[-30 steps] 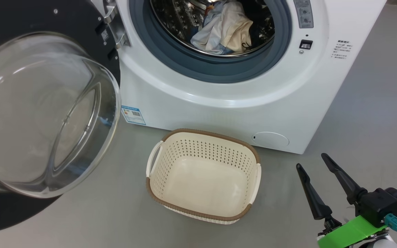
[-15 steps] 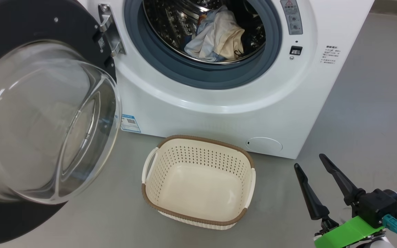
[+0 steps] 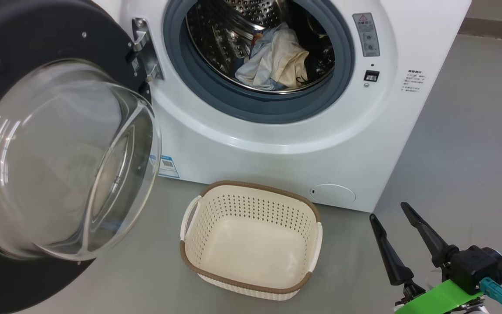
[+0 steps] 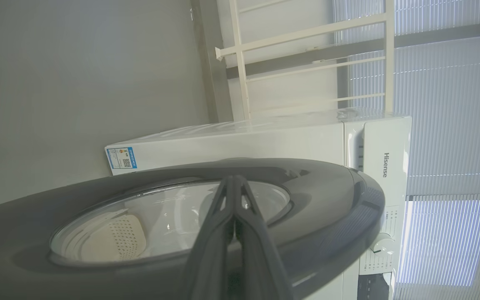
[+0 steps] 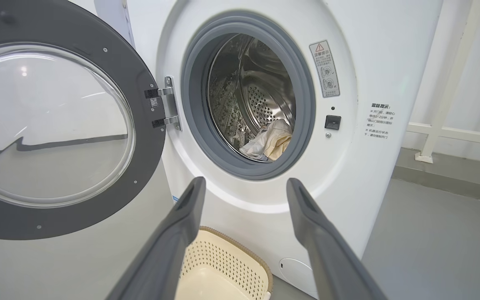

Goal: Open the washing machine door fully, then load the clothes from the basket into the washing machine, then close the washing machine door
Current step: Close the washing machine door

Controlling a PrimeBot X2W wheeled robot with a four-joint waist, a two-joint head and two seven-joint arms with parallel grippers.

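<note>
Dark fingers of the left end effector (image 4: 233,183) are pinched shut on nothing, by the outer face of the washing machine door (image 4: 327,196), which stands swung wide. Stiff and hinged, it should swing from a push on its black rim rather than the slippery glass. The right end effector (image 3: 388,211) gapes, empty.

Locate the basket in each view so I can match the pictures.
Head view: the basket sits bottom centre, on the floor before the washing machine.
Left wrist view: basket lower left, seen through the glass of the washing machine door.
Right wrist view: basket bottom centre, framed by the right gripper.
Shared landmark: the washing machine door.
</note>
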